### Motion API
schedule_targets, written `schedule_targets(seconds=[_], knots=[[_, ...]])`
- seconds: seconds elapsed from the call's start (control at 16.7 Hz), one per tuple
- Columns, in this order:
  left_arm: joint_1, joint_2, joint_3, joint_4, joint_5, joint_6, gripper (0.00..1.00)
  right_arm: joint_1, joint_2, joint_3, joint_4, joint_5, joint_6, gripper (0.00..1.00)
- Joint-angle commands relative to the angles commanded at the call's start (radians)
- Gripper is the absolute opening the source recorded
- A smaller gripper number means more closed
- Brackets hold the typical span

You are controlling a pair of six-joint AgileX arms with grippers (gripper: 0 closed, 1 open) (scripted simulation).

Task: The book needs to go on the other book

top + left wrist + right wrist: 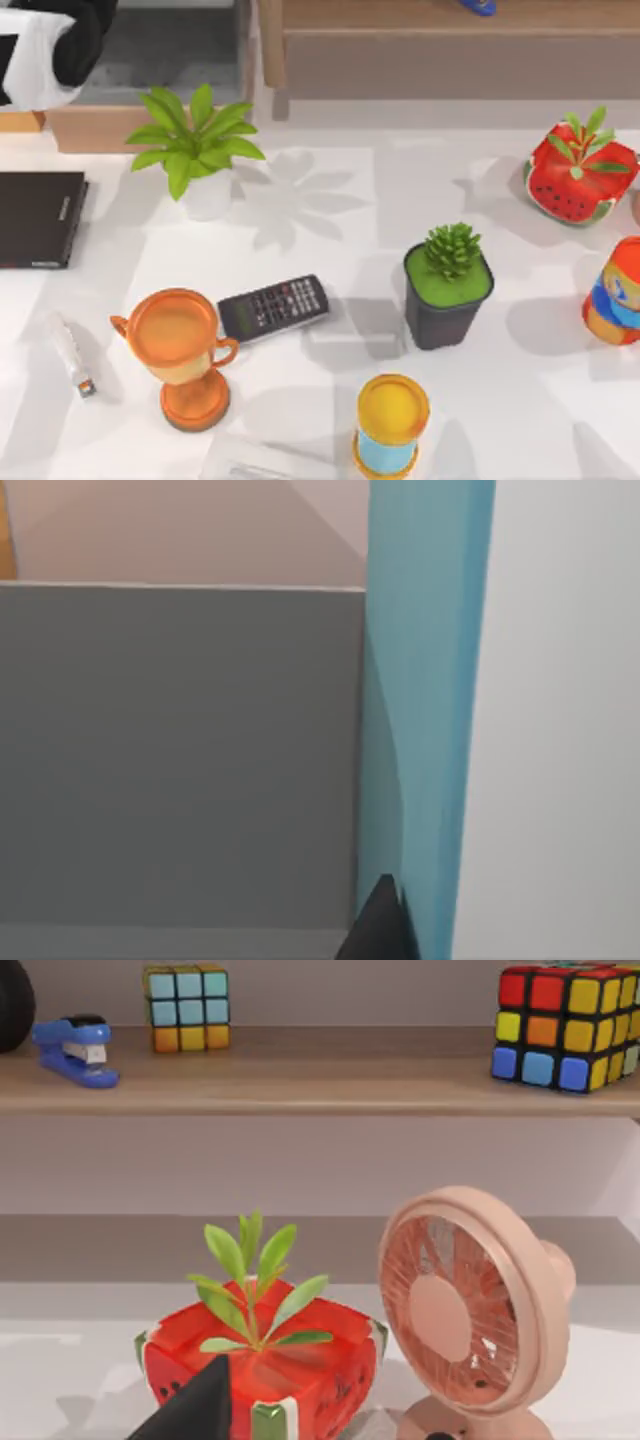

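The teal book point(425, 680) ran cut off past a left gripper point(380, 925) whose grip I couldn't tell, while the black book point(40, 218) lay clipped at the top view's left edge.

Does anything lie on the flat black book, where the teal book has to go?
Nothing visible does: the thin flat black book at the table's left edge has a bare cover. The thick teal-blue book is beside the left gripper.

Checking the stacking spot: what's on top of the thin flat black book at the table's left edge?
Nothing lies on the thin flat black book: its cover is bare. What is beneath it is covered.
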Motion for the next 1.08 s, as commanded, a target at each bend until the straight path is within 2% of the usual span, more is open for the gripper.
schedule_targets(seconds=[0.72,0.9,1.08], knots=[[-0.004,-0.046,-0.024,-0.019,-0.005,0.003,0.0,0.0,0.0,0.0,0.0,0.0,0.0,1.0],[-0.001,-0.107,-0.054,0.001,0.042,0.064,0.0,0.0,0.0,0.0,0.0,0.0,0.0,1.0],[0.018,-0.247,-0.123,0.038,0.14,0.216,0.0,0.0,0.0,0.0,0.0,0.0,0.0,1.0]])
